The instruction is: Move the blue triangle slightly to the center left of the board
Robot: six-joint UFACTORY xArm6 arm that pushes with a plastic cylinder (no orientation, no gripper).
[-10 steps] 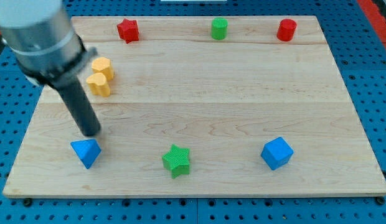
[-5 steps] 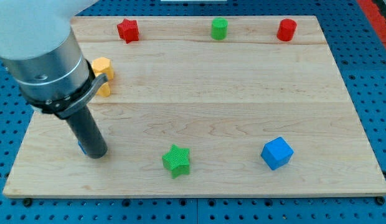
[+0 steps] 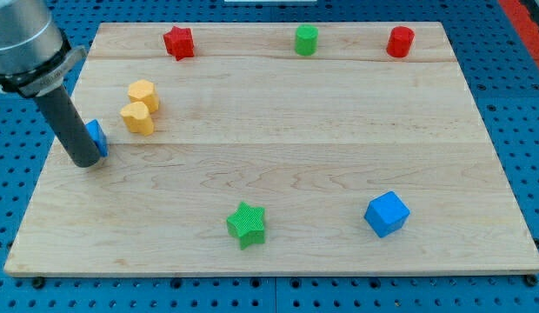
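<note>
The blue triangle [image 3: 97,136] lies near the board's left edge at mid height, mostly hidden behind the dark rod. My tip [image 3: 83,162] rests on the board right against the triangle's lower left side, touching it. Only a small blue sliver shows to the right of the rod.
Two yellow blocks [image 3: 140,106] sit just right of and above the triangle. A red star [image 3: 178,41], a green cylinder [image 3: 306,39] and a red cylinder [image 3: 400,41] line the top edge. A green star [image 3: 246,224] and a blue cube [image 3: 387,213] lie near the bottom. The wooden board [image 3: 339,122] rests on a blue pegboard.
The rod came down onto the blue triangle at the bottom left, then swept up and left. The triangle moved with it from the lower left corner to the left edge at mid height.
</note>
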